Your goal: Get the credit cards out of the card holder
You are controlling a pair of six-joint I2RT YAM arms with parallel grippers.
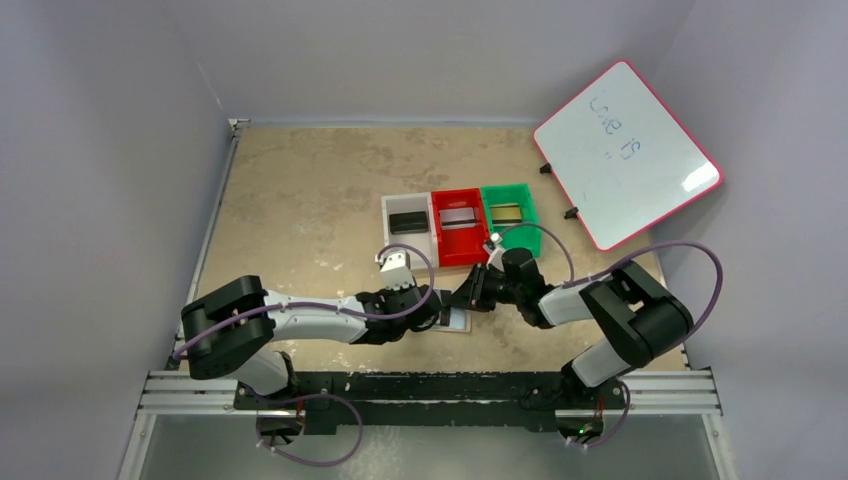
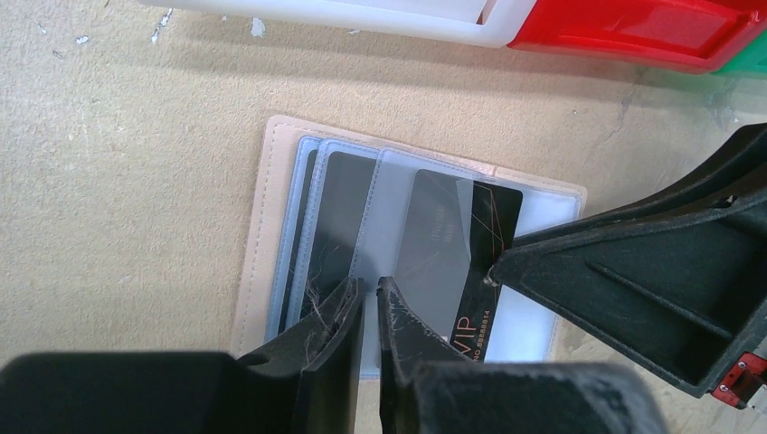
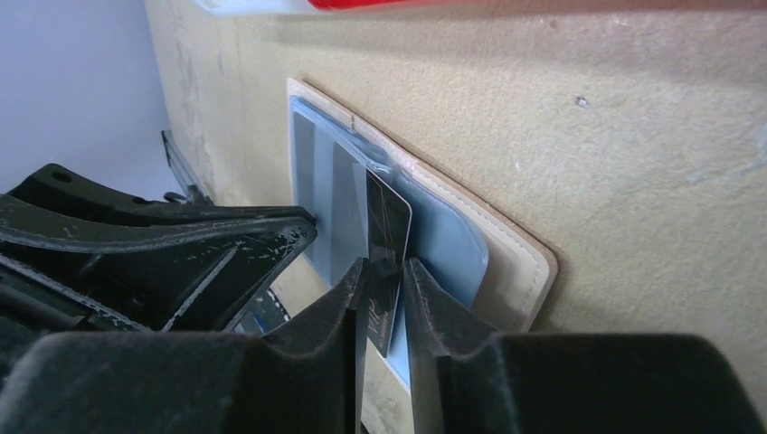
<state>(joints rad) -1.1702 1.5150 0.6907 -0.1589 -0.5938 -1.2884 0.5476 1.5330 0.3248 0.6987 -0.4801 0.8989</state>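
Lying open and flat on the tan, fibrous desk (image 1: 300,200), close to its near edge and between the two arms, is the small tan-beige bifold card holder (image 2: 262,226) with grey-blue lining and clear pockets. A thin black card (image 2: 488,235) with fine gold lines and "VIP" lettering sticks partway out of one pocket, toward the right arm. A greyish card (image 2: 344,217) sits fully inside a neighbouring pocket.

Left claw (image 2: 369,291): clenched to a narrow slit, with its tips resting on the edge of a clear pocket leaf. Whether the leaf is pinched cannot be told.

Right claw (image 3: 383,271): its fingers stand one on each side of the black card's free end, with little room. They do not clamp it.

Surface: scuffed, with small white flecks. Behind the card holder three small plastic bins stand touching in a row:
- the white bin (image 1: 410,200) holds a dark card (image 1: 408,222);
- the red bin (image 1: 437,240) holds a silvery card (image 1: 458,218);
- the green bin (image 1: 510,190) holds a dull gold card (image 1: 506,212).

Room: a pink-framed whiteboard (image 1: 625,155) with faint writing stands tilted at the right rear. Plain pale grey walls (image 1: 100,150) enclose the left, rear and right. A metal rail (image 1: 430,392) at the near edge carries the arm bases.
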